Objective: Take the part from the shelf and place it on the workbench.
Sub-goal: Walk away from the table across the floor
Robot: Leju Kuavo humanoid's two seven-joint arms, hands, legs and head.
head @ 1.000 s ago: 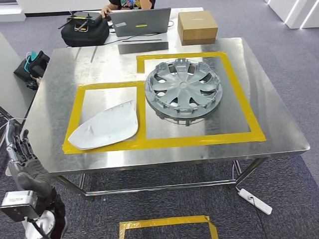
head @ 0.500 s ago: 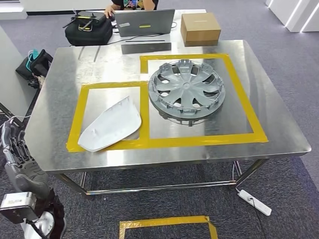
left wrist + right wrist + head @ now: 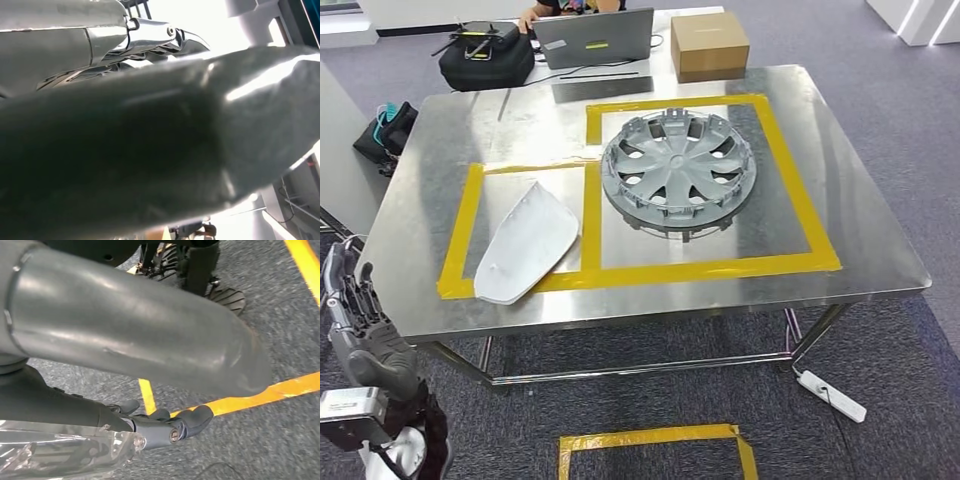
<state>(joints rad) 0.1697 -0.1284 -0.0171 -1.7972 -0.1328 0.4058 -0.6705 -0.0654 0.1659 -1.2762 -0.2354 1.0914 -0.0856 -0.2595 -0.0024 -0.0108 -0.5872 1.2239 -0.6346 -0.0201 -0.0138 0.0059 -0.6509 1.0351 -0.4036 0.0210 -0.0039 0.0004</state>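
Observation:
A white curved part (image 3: 525, 243) lies on the steel workbench (image 3: 426, 190), inside the left yellow-taped box, its lower tip over the tape. A grey wheel cover (image 3: 678, 167) sits flat in the larger taped box to its right. My left hand (image 3: 358, 315) hangs below the workbench's near left corner, fingers apart and pointing up, holding nothing. In the left wrist view the same hand (image 3: 151, 150) is a blurred grey thumb with silver fingers (image 3: 166, 37) beyond it. My right hand (image 3: 166, 427) hangs over the carpet with its fingers stretched out and nothing in them.
Beyond the workbench stand a laptop (image 3: 595, 38), a cardboard box (image 3: 709, 44) and a black bag (image 3: 486, 57), with a person's hand (image 3: 527, 18) behind them. Another bag (image 3: 386, 128) lies at the left. A power strip (image 3: 832, 395) and yellow floor tape (image 3: 652, 440) lie on the carpet.
The whole picture has shifted and turned a little, so the camera has moved. My left hand stays low at the left. The white part on the workbench has turned, its far end swinging left; the wheel cover lies where it was.

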